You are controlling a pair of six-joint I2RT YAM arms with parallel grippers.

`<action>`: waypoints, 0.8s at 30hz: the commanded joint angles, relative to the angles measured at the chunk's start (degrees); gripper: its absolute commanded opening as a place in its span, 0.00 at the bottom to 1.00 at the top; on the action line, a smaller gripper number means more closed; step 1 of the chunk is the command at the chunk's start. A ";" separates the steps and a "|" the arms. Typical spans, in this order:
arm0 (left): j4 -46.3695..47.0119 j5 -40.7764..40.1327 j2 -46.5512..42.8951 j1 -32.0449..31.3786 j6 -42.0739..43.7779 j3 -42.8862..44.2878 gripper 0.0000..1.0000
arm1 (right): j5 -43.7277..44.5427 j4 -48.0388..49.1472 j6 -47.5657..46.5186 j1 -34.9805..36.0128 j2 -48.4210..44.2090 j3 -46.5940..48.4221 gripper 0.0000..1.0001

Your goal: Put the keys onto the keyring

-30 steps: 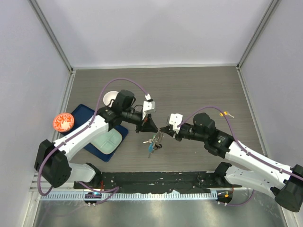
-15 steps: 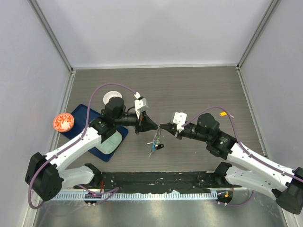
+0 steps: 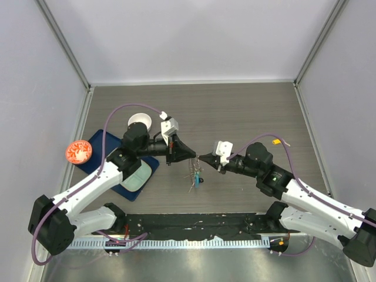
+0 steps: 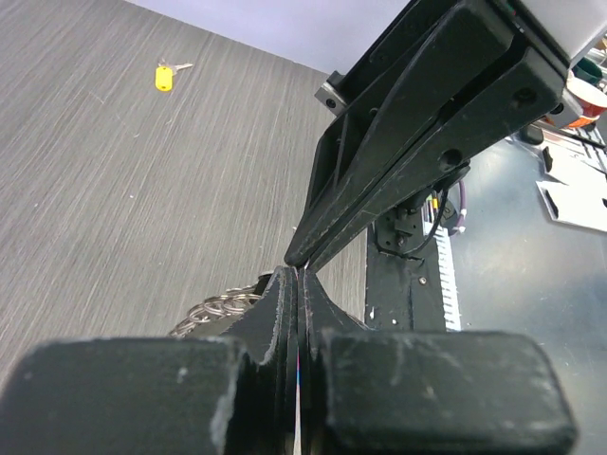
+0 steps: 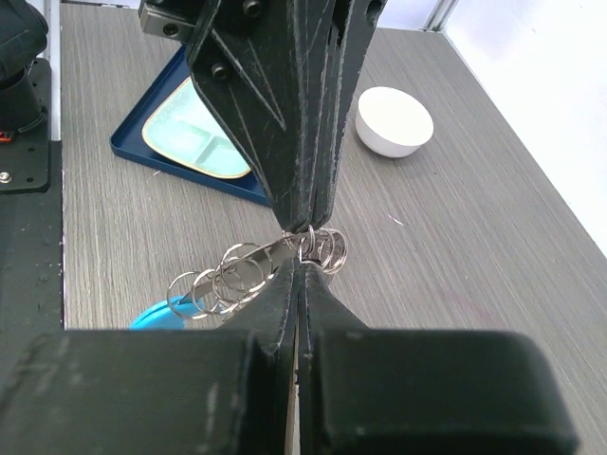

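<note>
The keyring (image 3: 195, 174) hangs as a bunch of small silver rings and keys with its blue tag (image 3: 199, 180) just below the point where my two grippers meet. My left gripper (image 3: 192, 155) and right gripper (image 3: 201, 157) are both shut, tip to tip, pinching the top of the bunch. In the right wrist view the rings (image 5: 235, 277) and a flat silver blade fan out left of my shut right gripper (image 5: 303, 262), with the blue tag (image 5: 155, 316) below. In the left wrist view the rings (image 4: 214, 308) show beside my shut left gripper (image 4: 299, 275). A small black-headed key shows just right of the blue tag in the top view.
A white bowl (image 3: 140, 122) and a blue tray (image 3: 134, 189) holding a pale green dish sit under my left arm, and an orange-red round object (image 3: 78, 151) lies further left. A small key with a yellow tag (image 3: 276, 141) lies on the table at the right.
The left arm has swung so its wrist sits further left and its tip still meets the right gripper's. The keyring bunch has drawn in narrower and slightly higher under the two tips.
</note>
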 commanded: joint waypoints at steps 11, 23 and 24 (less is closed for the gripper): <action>11.89 3.52 -1.73 0.65 -3.90 1.28 0.00 | -0.67 2.99 1.18 0.33 1.58 -1.74 0.01; 16.55 1.68 -2.77 0.57 -5.05 -2.85 0.00 | 2.13 7.91 4.08 0.33 0.35 -3.67 0.01; 16.90 1.23 -3.04 0.65 -4.96 -3.29 0.00 | 2.67 8.26 4.17 0.33 0.09 -3.85 0.01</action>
